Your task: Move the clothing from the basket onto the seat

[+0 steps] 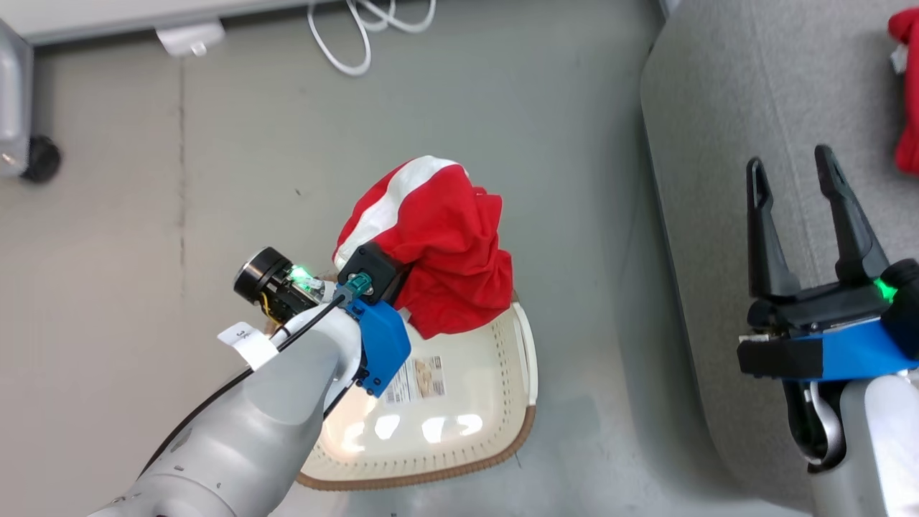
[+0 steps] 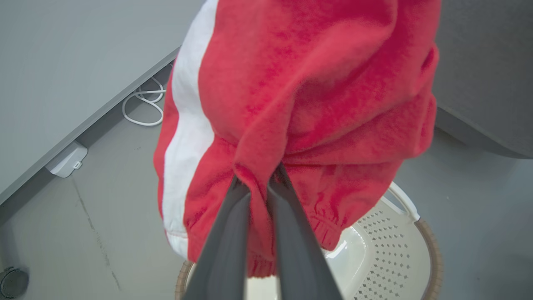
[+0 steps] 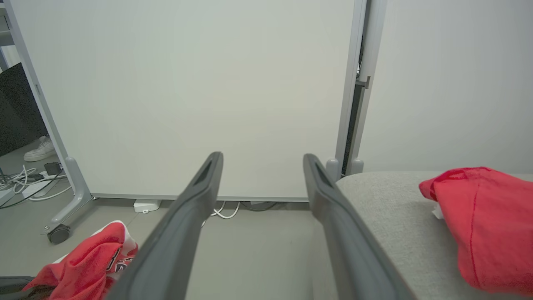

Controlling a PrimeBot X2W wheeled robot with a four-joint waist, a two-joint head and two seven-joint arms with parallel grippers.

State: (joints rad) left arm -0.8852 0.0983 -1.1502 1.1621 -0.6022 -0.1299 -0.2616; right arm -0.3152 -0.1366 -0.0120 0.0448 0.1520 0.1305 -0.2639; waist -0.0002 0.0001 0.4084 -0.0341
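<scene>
At the bottom of the left wrist view, left gripper (image 2: 260,180): your two dark fingers are pinched almost together on a fold of red fabric, with only the cloth between them.
Held garment (image 2: 300,83): red with a broad white stripe, it hangs bunched from that pinch. In the head view you find it at centre frame, over the upper end of the basket.
Basket (image 1: 459,468): cream with perforated walls and a brown rim, it stands on the grey floor (image 1: 143,215) at lower centre. A label (image 1: 420,379) shows on its bottom.
Hem: it seems lifted off the basket, but your forearm covers that spot, so you cannot tell whether it brushes the rim.
Right gripper (image 1: 787,159): at the lower right of the head view, its fingers are spread wide with nothing between them, above the near edge of the seat.
Seat (image 1: 718,108): a grey cushion down the right side of the frame, well apart from the basket.
Second garment (image 1: 906,93): red, lying on the seat in the upper right corner, cut by the frame edge.
Cable (image 1: 359,43): white, looped on the floor at top centre.
</scene>
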